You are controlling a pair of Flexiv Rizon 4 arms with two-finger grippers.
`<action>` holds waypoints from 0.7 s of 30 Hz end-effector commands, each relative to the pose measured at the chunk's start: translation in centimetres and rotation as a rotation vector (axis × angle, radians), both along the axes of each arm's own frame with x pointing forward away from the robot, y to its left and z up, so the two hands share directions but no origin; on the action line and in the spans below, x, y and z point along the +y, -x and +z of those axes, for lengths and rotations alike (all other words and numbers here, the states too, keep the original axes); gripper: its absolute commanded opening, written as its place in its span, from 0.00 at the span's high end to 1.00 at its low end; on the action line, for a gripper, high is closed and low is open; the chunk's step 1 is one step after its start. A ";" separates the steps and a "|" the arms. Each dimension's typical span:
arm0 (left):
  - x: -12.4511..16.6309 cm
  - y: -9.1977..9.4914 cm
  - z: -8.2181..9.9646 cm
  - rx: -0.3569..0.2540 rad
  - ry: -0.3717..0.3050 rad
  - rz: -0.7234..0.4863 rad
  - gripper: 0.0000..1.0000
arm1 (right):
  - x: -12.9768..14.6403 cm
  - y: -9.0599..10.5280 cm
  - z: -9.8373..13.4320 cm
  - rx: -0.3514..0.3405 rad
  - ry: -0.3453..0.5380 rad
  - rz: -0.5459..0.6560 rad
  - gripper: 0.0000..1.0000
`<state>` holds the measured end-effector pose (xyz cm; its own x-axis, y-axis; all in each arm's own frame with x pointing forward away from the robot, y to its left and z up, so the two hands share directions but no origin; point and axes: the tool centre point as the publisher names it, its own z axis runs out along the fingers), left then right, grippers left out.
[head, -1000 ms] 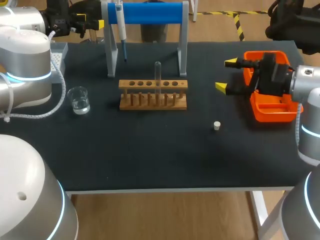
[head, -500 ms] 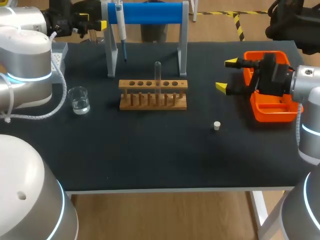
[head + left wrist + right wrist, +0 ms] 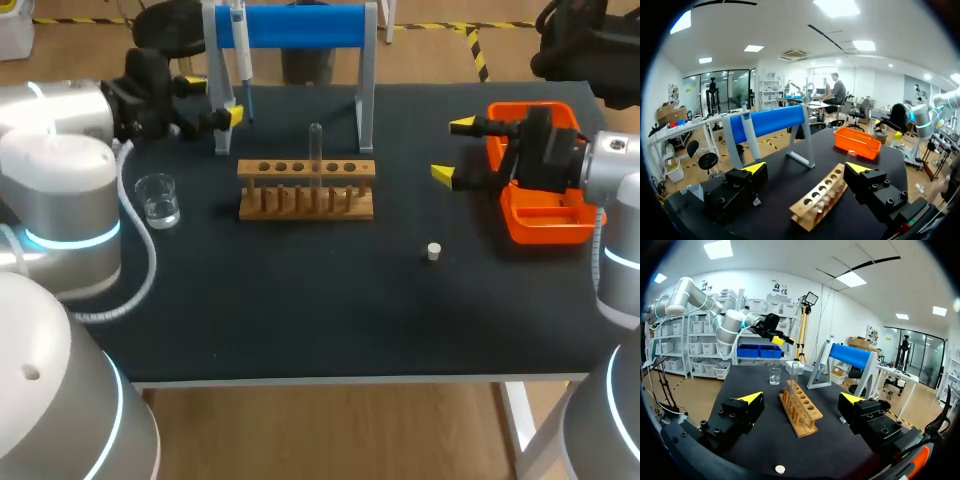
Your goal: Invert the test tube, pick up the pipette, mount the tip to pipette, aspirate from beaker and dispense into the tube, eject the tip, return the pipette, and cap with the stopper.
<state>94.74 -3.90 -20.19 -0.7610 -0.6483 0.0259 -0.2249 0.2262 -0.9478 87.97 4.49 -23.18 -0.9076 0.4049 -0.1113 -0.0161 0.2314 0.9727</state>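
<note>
Head view, starting at the left: the small clear glass beaker of water (image 3: 158,200) sits alone. My left gripper (image 3: 210,98) has swung in from the far back corner. It now hangs wide open and empty, just beside the white pipette (image 3: 240,50) on the blue-barred stand (image 3: 300,25) (I guess the test tube is next). The thin clear test tube (image 3: 316,150) stands upside down in the brown wooden rack (image 3: 306,190). The little white stopper (image 3: 434,251) lies on the table. My right gripper (image 3: 450,149) has stayed put, open and empty.

The right gripper (image 3: 801,398) gapes wide over the table (image 3: 769,441), the wooden rack (image 3: 800,412) ahead of it, the stopper (image 3: 780,469) nearer, the beaker (image 3: 774,376) beyond.
</note>
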 end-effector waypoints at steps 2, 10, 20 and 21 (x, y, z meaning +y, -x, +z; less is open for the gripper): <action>-1.5 4.4 -1.2 -0.084 0.029 -0.017 0.00 | 0.0 0.0 0.0 0.000 0.001 -0.001 0.00; -2.4 6.5 -2.0 -0.145 0.022 -0.065 0.00 | 0.0 0.0 0.0 0.000 0.001 -0.001 0.00; -2.6 7.4 -3.4 -0.172 0.055 -0.076 0.00 | 0.0 0.0 0.0 0.000 0.001 -0.001 0.00; -2.5 7.4 -3.4 -0.175 0.058 -0.075 0.00 | 0.0 0.0 0.0 0.000 0.001 -0.001 0.00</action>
